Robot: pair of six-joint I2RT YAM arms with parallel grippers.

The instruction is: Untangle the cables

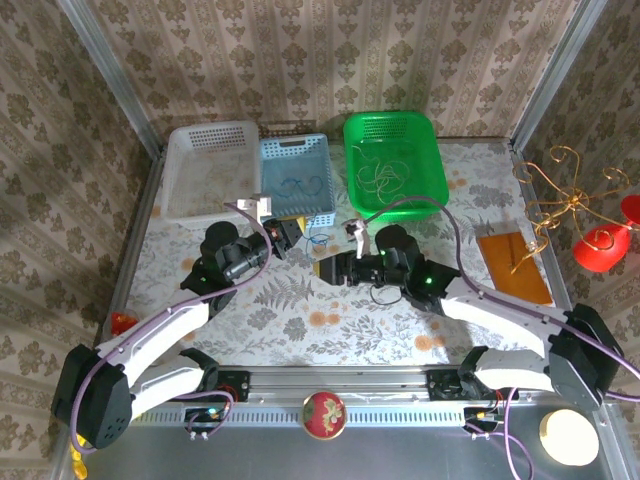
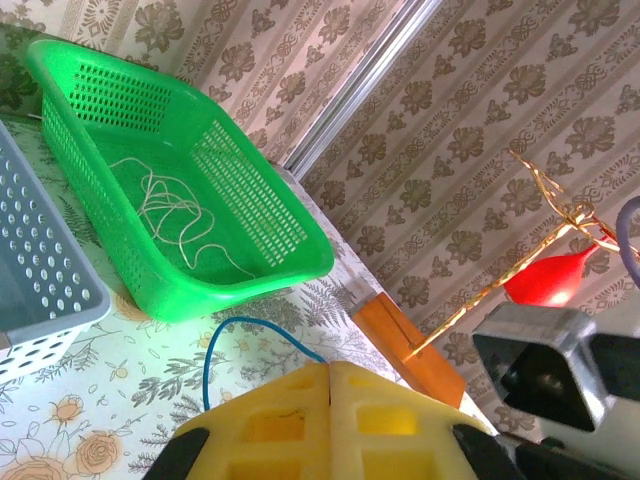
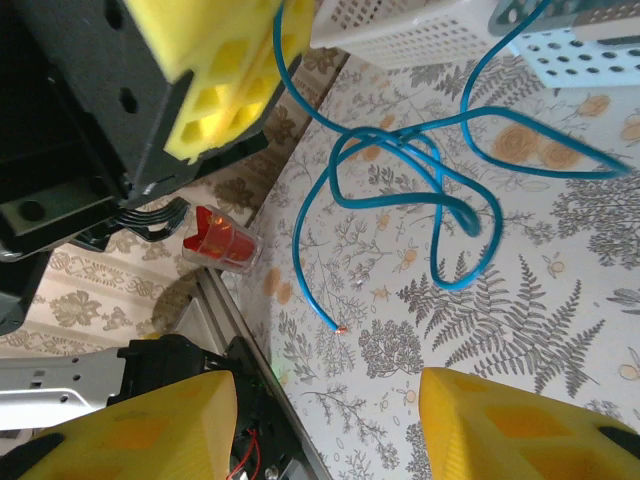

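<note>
My left gripper [image 2: 329, 367] is shut on one end of a blue cable [image 2: 212, 345], which curves out from between its yellow fingers. From there the blue cable [image 3: 400, 150] hangs in loose loops above the table, and its bare end [image 3: 336, 328] points down. My right gripper [image 3: 327, 400] stands open below those loops with nothing between its fingers. From above, the left gripper [image 1: 290, 235] and right gripper [image 1: 330, 268] face each other mid-table with the blue cable [image 1: 318, 240] between them. More blue cables [image 1: 305, 187] lie in the blue basket [image 1: 272, 150]. Pale yellowish cables [image 1: 385, 175] lie in the green basket [image 1: 355, 130].
A white basket [image 1: 205, 135] stands at the back left. An orange board [image 1: 512, 265] and a gold wire stand with red ornaments [image 1: 575, 205] are on the right. A red cup [image 1: 122, 320] sits at the left edge, and a red ball [image 1: 324, 413] lies on the front rail.
</note>
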